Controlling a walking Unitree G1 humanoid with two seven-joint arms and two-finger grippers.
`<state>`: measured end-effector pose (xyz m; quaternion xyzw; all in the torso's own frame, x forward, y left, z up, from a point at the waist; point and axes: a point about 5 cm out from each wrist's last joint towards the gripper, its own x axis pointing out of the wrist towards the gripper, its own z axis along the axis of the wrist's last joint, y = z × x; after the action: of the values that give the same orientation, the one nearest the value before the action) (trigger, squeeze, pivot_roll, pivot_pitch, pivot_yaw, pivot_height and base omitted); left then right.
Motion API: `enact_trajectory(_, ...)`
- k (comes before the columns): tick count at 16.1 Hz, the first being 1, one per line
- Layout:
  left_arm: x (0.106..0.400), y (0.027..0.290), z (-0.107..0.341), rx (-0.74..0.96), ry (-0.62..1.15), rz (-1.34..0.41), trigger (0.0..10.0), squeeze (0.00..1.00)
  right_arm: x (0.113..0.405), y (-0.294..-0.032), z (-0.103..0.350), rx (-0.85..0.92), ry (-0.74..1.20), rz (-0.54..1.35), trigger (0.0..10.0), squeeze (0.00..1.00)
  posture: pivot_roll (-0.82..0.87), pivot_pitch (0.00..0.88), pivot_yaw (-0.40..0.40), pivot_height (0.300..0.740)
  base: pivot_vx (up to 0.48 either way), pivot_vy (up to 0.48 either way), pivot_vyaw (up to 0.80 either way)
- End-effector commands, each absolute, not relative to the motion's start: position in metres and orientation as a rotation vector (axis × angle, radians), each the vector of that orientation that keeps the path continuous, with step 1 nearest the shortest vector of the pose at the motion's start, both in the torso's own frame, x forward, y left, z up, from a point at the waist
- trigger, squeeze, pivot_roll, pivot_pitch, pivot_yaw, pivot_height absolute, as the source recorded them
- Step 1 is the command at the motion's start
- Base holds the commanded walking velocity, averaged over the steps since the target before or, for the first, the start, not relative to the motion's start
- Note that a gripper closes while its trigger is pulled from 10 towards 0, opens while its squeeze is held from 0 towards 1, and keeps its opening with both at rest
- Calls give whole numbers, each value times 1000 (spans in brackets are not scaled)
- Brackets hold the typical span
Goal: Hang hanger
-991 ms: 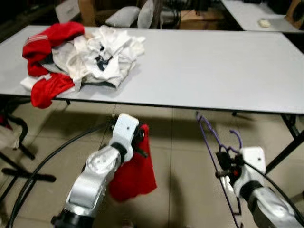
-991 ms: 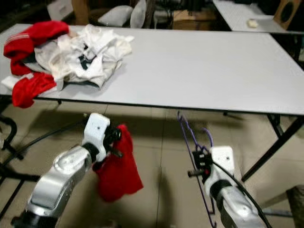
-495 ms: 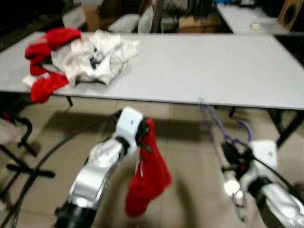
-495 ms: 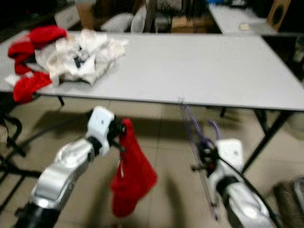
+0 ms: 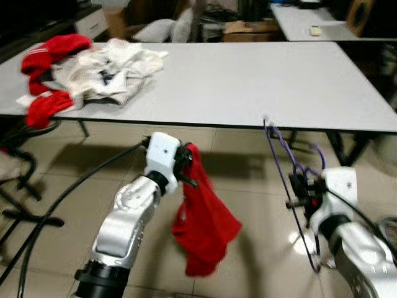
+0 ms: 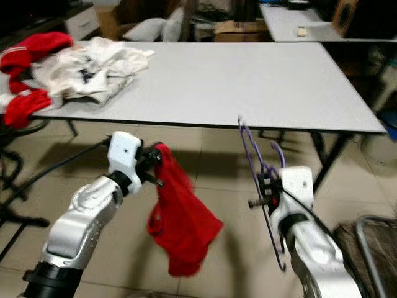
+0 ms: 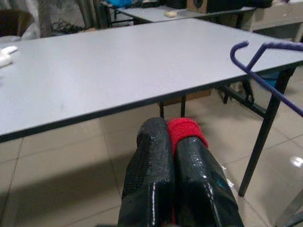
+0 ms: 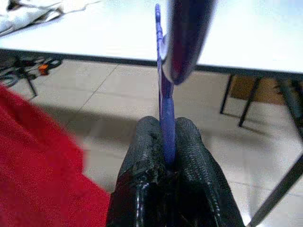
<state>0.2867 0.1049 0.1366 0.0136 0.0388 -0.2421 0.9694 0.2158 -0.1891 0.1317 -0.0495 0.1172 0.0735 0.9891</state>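
Observation:
My left gripper [image 5: 188, 166] is shut on the top edge of a red garment [image 5: 205, 223], which hangs down in front of the grey table [image 5: 248, 81]. In the left wrist view the two black fingers [image 7: 151, 165] pinch the red cloth [image 7: 185, 131]. A purple wire hanger [image 5: 285, 177] stands roughly upright in my right gripper [image 5: 299, 194], its hook near the table's front edge. Through the right wrist camera the purple hanger [image 8: 163, 90] runs between the closed fingers [image 8: 189, 146], with the red garment [image 8: 33, 170] off to one side.
A heap of white and red clothes [image 5: 87, 65] lies on the table's far left end. Black cables and a stand base [image 5: 31, 205] cross the tiled floor at left. A table leg [image 5: 338, 146] stands behind my right arm. A second table [image 5: 310, 15] and boxes lie beyond.
The camera has shifted, so the table sits higher and further left in view. The red garment now hangs longer and has swung right, towards the hanger. Both grips are unchanged.

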Motion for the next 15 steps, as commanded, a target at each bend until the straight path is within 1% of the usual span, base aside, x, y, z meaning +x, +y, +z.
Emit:
enact_trajectory(1,290,105,150,17,20,-487,10000,0,217,-188,129,-101,250,148,10000,0,65,0,46,740,0,0,-800)
enact_trajectory(3,293,105,153,-9,12,-470,10000,0,221,-186,130,-117,242,153,10000,0,65,0,41,740,0,0,-800)
enact_trajectory(4,294,106,153,-10,13,-464,10000,0,221,-186,130,-117,239,147,10000,0,65,0,41,740,0,0,-513)
enact_trajectory(5,294,106,153,-13,12,-461,10000,0,222,-186,132,-116,233,147,10000,0,62,0,36,740,0,0,0)
enact_trajectory(7,294,104,156,-15,6,-465,10000,0,222,-186,134,-110,221,154,10000,0,66,0,33,740,274,0,0)
enact_trajectory(12,297,103,161,-7,-4,-486,10000,0,221,-189,138,-103,198,158,10000,0,64,0,49,740,321,0,-800)
enact_trajectory(15,299,101,162,-4,-5,-494,10000,0,219,-190,138,-108,189,152,10000,0,61,0,59,740,324,0,0)
